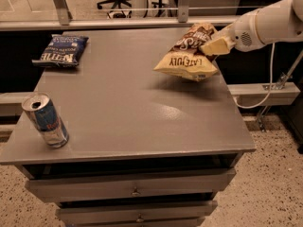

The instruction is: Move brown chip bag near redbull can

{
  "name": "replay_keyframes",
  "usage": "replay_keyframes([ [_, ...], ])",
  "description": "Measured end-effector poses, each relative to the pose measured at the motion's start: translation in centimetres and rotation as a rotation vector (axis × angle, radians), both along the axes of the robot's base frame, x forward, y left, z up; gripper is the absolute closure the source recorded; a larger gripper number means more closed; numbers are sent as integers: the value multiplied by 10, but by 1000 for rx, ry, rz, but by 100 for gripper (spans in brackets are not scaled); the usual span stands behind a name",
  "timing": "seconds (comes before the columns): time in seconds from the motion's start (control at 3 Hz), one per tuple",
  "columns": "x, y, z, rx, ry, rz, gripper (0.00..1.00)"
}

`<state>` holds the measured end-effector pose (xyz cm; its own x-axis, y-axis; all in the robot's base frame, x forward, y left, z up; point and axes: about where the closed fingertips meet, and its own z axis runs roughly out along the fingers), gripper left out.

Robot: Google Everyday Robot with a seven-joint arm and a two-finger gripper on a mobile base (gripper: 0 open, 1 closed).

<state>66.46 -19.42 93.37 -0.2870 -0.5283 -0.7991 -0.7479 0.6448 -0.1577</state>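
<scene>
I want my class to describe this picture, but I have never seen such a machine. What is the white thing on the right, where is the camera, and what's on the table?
The white shape on the picture's right is a robot arm. Its tan tip, the end effector, is a two-finger clamp, shut on the brown chip bag and holding it over the far right of the grey table. One camera looks down on it from the front; where it is mounted cannot be seen. Also there: the redbull can near the front left corner and a dark blue chip bag flat at the back left.
</scene>
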Motion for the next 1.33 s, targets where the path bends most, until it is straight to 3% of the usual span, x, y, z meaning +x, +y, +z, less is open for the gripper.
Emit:
replay_keyframes([
  [0.33, -24, 68, 7, 103, 55, 227, 100],
  [0.67, -60, 134, -13, 138, 158, 456, 100],
  [1.0, -96, 183, -28, 147, 236, 651, 100],
  [1.33, -117, 207, -23, 161, 259, 756, 100],
])
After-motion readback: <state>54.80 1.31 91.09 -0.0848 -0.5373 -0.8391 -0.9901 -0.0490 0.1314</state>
